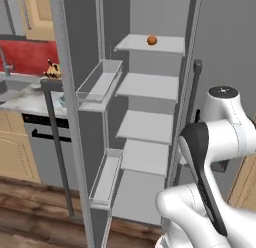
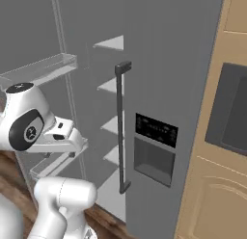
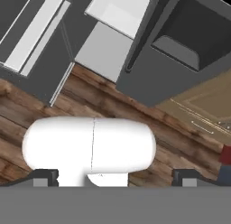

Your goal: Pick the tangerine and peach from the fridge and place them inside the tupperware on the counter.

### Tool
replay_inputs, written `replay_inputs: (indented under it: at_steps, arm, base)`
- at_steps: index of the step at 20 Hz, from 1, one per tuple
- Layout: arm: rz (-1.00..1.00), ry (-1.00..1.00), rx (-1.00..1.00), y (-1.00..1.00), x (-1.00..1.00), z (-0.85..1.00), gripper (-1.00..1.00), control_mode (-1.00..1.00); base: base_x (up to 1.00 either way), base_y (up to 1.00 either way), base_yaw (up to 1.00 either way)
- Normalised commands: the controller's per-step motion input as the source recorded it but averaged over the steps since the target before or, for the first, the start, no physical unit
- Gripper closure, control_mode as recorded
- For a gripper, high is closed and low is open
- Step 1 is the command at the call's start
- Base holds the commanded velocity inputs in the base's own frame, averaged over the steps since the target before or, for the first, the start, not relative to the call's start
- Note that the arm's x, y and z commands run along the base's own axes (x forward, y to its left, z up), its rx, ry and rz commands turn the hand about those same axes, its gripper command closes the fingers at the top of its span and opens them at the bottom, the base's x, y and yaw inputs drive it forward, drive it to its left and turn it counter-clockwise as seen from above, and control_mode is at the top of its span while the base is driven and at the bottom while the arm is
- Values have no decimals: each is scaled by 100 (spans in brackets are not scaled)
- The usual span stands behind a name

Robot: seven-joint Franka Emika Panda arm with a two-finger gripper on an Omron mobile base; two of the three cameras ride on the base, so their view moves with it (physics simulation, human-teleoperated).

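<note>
The gripper (image 3: 115, 178) is pointing down at the wooden floor (image 3: 40, 105) in front of the fridge (image 1: 150, 117), and its two dark fingertips (image 3: 45, 177) are showing far apart at the bottom of the hand view, so the jaws are standing spread and holding nothing. The arm (image 1: 210, 157) is sitting folded near the base, well below and to the right of the open fridge compartment in the left base view.

The step in hand looks like the first reach for fruit. One small round orange fruit (image 1: 152, 40) is resting on the top shelf (image 1: 150, 43), about midway between that shelf's front and back edges and about midway between its side edges; it is probably the tangerine, though it is too small to tell from a peach. No second fruit can be made out on the shelves below. To do this well, the arm would need to be unfolding upward and swinging the hand toward the open side, keeping clear of the open door (image 1: 75, 92) with its clear bins (image 1: 100, 82) and of the closed door's bar handle (image 2: 121, 127). Coming in level over the shelf's front edge with the jaws wide, then closing gently, would suit a fruit that could roll.

The tupperware (image 1: 61, 99) is barely peeking out as a pale blue-green sliver on the counter (image 1: 30, 97), at the counter's end beside the fridge door.
</note>
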Motion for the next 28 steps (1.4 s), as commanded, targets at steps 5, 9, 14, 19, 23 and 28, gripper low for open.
replay_inputs:
  at_steps: [5, 9, 14, 19, 23, 28]
  arm:
    - [0, 0, 0, 0, 0, 0, -100, 100]
    - [0, 0, 0, 0, 0, 0, -100, 100]
    - [0, 0, 0, 0, 0, 0, -100, 100]
    - [0, 0, 0, 0, 0, 0, -100, 100]
    - [0, 0, 0, 0, 0, 0, -100, 100]
    - [0, 0, 0, 0, 0, 0, -100, 100]
  base:
    - [57, -28, 14]
    - [50, -2, -1]
    - [43, 9, -17]
    - [35, 17, -12]
    - [30, 37, -5]
    - [41, 25, -2]
